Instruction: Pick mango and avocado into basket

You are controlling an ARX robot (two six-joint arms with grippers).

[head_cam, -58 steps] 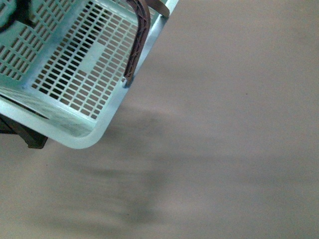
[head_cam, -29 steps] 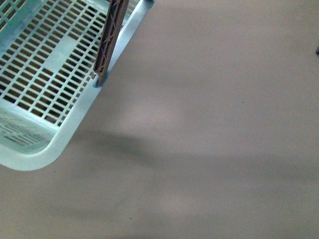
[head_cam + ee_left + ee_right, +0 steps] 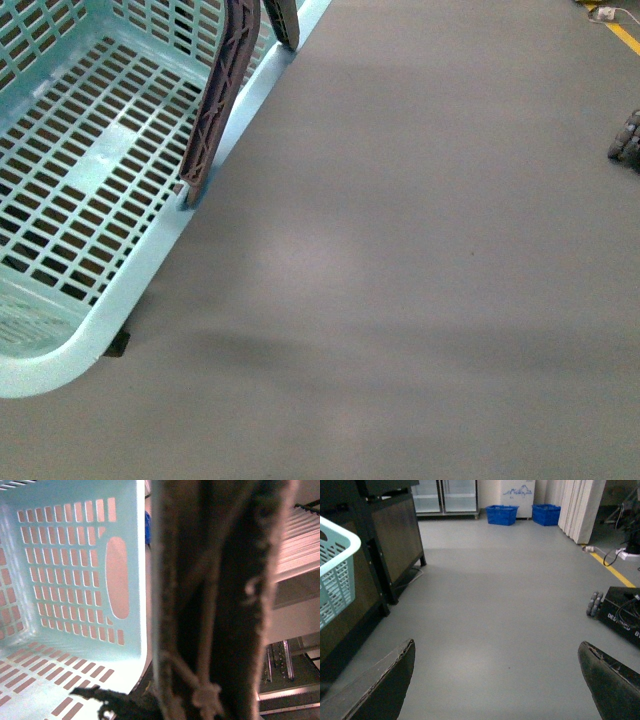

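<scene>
1. Up close, the right gripper has its fingers spread wide with nothing between them, over bare floor.
2. The left gripper is lost behind a dark blurred mass with a knotted cord, so I can't tell its state.
3. The basket is at the robot's left, and its visible slotted base is empty.
4. The mango and the avocado are in no view, so I judge both picks undone.
5. Far back there are blue crates.

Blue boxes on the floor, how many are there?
2, side by side: one blue box nearer the glass doors, the other nearer the white panels. More may be hidden.
</scene>
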